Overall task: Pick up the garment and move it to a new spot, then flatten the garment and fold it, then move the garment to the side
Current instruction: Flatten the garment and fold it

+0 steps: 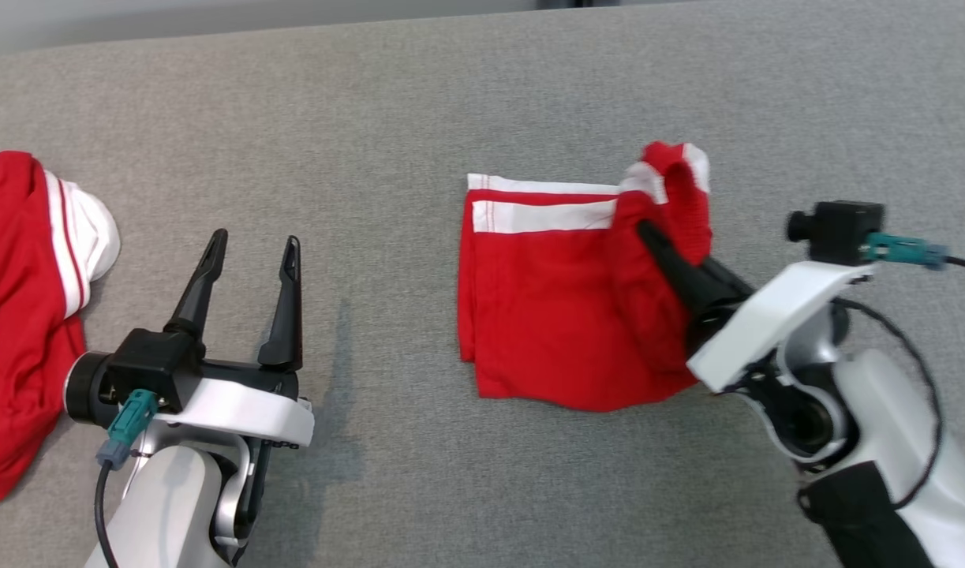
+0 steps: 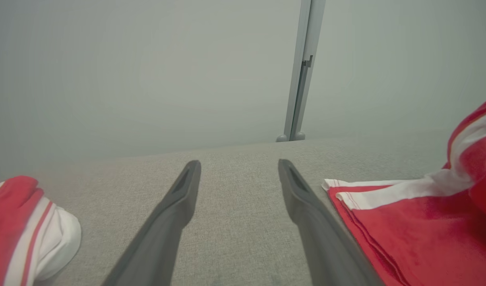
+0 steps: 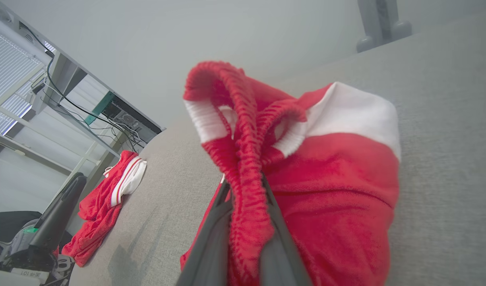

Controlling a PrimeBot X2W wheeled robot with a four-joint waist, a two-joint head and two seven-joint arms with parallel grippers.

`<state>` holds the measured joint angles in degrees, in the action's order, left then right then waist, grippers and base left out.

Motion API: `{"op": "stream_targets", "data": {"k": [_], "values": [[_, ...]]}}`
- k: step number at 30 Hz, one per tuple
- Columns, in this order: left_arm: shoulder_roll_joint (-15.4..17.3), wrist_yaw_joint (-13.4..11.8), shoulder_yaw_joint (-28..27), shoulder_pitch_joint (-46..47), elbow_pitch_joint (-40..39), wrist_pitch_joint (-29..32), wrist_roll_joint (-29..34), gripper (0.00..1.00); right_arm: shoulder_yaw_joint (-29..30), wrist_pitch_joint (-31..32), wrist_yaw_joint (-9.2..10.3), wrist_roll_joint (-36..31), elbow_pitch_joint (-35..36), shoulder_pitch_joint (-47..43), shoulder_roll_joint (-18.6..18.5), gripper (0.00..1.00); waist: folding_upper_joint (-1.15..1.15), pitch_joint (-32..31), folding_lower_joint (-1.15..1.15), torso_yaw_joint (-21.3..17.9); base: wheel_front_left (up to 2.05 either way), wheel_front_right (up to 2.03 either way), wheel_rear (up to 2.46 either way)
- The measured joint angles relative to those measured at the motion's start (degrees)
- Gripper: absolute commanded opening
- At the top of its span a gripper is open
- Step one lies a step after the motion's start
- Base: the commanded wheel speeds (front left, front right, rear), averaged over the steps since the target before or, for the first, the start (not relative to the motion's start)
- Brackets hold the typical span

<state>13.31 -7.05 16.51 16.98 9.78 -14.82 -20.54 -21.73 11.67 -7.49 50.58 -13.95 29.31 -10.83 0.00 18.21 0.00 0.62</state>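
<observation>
The garment (image 1: 561, 315), red shorts with white stripes, lies partly folded in the middle of the grey fabric surface (image 1: 372, 118). My right gripper (image 1: 648, 233) is shut on its ribbed waistband at the right edge and holds that bunched part raised off the surface. In the right wrist view the red waistband (image 3: 246, 159) is pinched between the two dark fingers (image 3: 211, 242). My left gripper (image 1: 255, 241) stands open at the lower left, apart from the garment, with nothing between its fingers. In the left wrist view the garment's (image 2: 405, 226) striped hem lies just right of the open gripper (image 2: 239, 165).
A second red and white garment (image 1: 24, 315) lies crumpled at the far left edge, also seen as a red heap (image 3: 103, 202) in the right wrist view. A pale wall and a grey post (image 2: 302, 71) stand beyond the far edge.
</observation>
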Motion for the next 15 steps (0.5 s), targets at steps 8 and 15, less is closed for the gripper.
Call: {"op": "stream_targets", "data": {"k": [8, 15], "values": [[-1.40, 0.54, 1.26, 0.70, 1.22, 0.00, -0.05, 1.00, -5.57, -0.69, 0.00, -4.35, -7.14, 3.49, 4.31, 0.00, 0.00, 0.58, 0.00, 3.34, 0.00, 0.00, 0.00], [-2.19, 0.96, 1.48, 0.99, 2.13, -0.01, -0.05, 1.00, -8.84, -3.24, 0.00, -4.49, -11.47, 5.73, 5.39, 1.00, 0.00, 1.49, 0.00, 5.31, 0.00, 0.00, 0.00]]}}
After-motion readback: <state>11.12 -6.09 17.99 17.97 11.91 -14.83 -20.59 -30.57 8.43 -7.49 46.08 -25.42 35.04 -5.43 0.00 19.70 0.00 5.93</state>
